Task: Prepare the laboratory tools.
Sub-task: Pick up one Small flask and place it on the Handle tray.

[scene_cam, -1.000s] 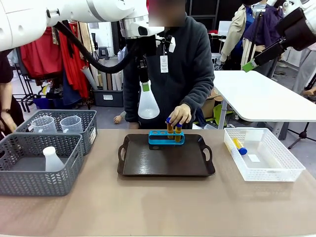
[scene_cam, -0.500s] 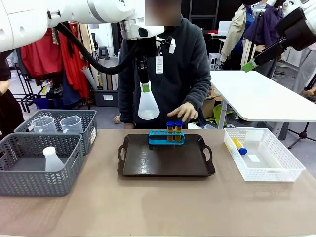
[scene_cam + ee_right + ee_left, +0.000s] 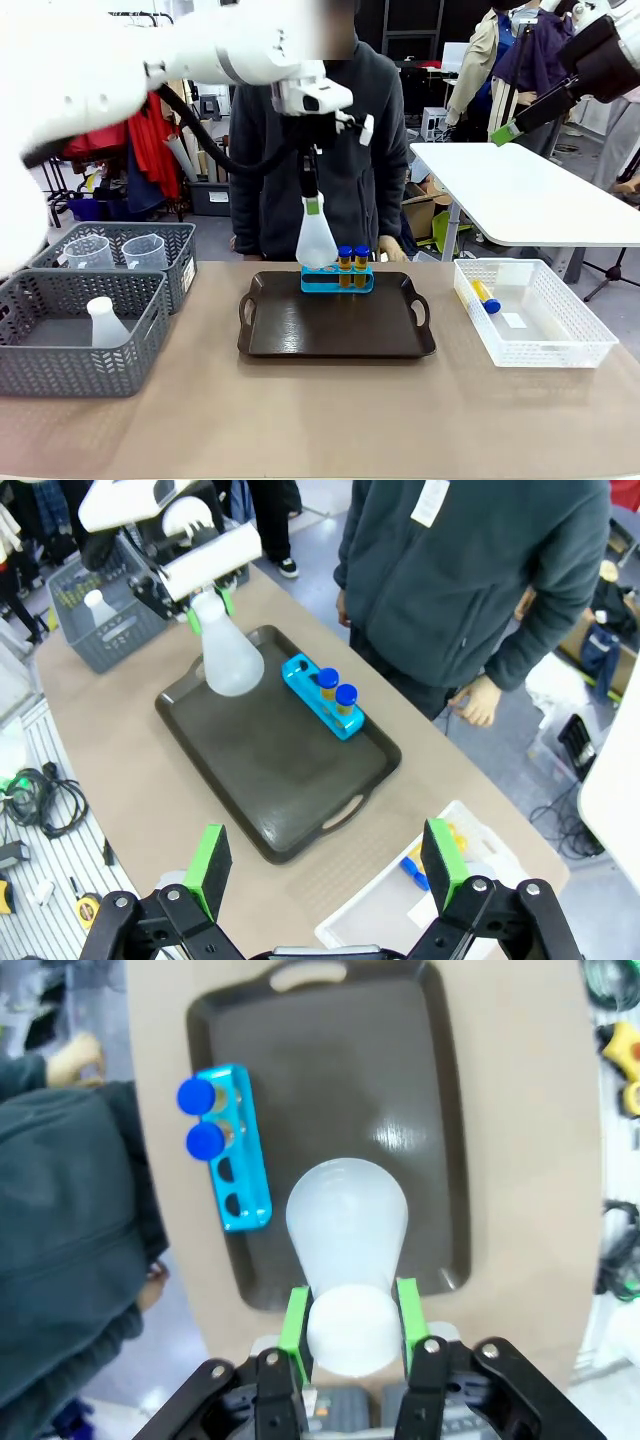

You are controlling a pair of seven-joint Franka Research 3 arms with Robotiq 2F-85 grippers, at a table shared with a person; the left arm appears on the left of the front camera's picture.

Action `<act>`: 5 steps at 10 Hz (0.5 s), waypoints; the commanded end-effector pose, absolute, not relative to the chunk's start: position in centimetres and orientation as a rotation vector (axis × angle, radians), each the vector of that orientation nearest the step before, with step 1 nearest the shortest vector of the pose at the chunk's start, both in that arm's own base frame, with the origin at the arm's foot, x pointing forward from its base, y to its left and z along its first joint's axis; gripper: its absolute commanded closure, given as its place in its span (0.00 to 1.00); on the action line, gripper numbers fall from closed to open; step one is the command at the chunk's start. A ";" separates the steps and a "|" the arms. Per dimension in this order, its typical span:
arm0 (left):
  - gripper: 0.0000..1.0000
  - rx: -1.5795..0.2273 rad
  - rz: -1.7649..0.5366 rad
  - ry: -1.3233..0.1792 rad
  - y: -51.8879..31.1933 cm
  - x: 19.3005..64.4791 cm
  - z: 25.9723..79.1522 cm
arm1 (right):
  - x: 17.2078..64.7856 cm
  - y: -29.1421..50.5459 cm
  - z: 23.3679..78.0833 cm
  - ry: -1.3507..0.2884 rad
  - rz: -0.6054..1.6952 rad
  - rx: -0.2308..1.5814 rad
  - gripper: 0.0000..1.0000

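The translucent white conical flask (image 3: 347,1215) is gripped at its neck by the left gripper (image 3: 350,1325). Its long axis is vertical, and its base is still well above the dark rectangular tray (image 3: 330,335), near the blue tube rack (image 3: 337,281). The right gripper (image 3: 325,865) is held open, well apart.

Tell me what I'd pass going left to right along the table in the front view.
Nearer grey basket holding a white flask → dark tray carrying a blue rack → white mesh basket holding a blue-capped tube.
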State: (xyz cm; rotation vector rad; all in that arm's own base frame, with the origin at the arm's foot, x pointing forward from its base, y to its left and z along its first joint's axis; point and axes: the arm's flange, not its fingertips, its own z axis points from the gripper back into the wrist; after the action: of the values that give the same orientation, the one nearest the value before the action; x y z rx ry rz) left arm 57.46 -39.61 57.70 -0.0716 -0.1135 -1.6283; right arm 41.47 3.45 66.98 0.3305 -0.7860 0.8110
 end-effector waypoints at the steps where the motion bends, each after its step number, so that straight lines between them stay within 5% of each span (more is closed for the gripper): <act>1: 1.00 -0.086 -1.732 -0.095 -42.2 61.2 57.4 | 41.5 3.4 67.1 -0.799 0.814 0.350 0.00; 5: 1.00 -0.094 -1.801 -0.041 -46.4 64.5 52.7 | 41.5 3.4 67.1 -0.799 0.814 0.350 0.00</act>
State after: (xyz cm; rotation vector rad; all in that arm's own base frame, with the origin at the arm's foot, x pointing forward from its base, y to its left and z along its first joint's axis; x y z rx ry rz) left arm 60.82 -43.63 50.15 -0.1243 -0.0629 -1.7642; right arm 41.46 3.46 66.98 0.3305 -0.7858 0.8113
